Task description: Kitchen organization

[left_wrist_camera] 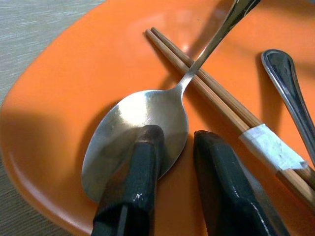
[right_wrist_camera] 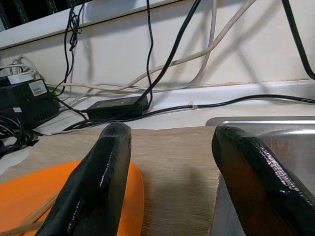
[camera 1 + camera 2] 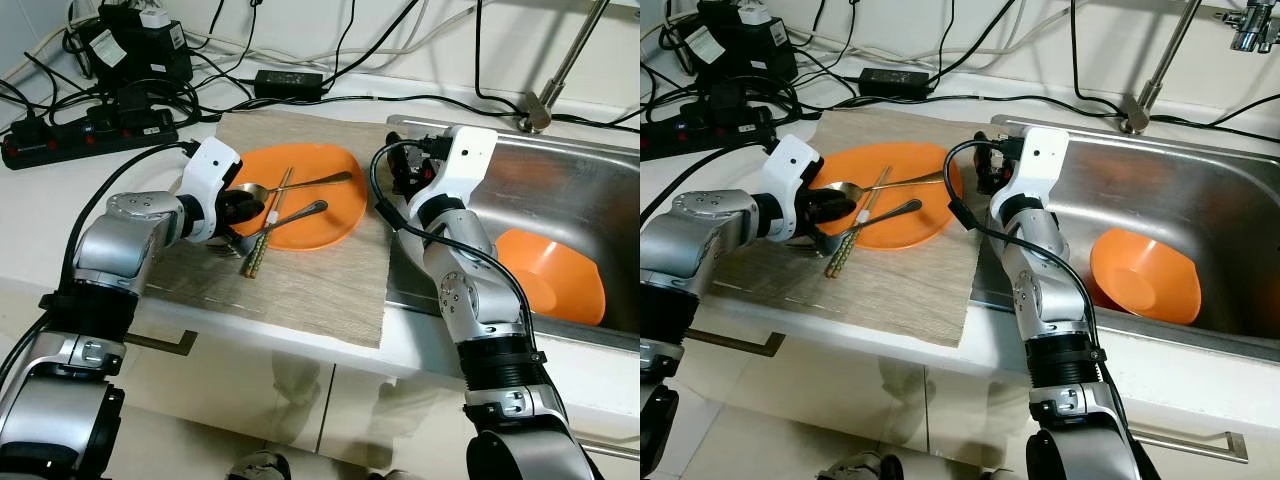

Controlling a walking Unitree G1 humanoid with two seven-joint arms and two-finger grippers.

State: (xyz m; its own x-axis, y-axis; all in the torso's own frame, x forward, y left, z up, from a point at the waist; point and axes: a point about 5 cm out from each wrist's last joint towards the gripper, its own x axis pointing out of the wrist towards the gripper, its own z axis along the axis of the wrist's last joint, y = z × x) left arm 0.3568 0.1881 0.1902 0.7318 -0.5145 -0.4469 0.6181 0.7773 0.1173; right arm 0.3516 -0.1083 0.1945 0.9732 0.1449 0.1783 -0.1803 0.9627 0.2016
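An orange plate (image 3: 330,222) lies on a wood-grain mat (image 3: 300,290) on the counter. On it rest a metal spoon (image 3: 300,183), a second metal utensil (image 3: 300,212) and taped wooden chopsticks (image 3: 262,232). My left gripper (image 3: 238,207) is down over the plate's left side. In the left wrist view one black finger (image 1: 140,167) lies on the spoon's bowl (image 1: 133,128), and the other rests on the plate beside it, a narrow gap between them. My right gripper (image 3: 397,178) hovers open at the mat's right edge beside the sink, holding nothing (image 2: 170,132).
The steel sink (image 3: 600,170) at right holds an orange bowl (image 3: 560,280); a faucet base (image 3: 538,112) stands behind it. A power strip (image 3: 70,135), adapters and tangled cables crowd the back left of the counter. The counter's front edge drops to cabinets below.
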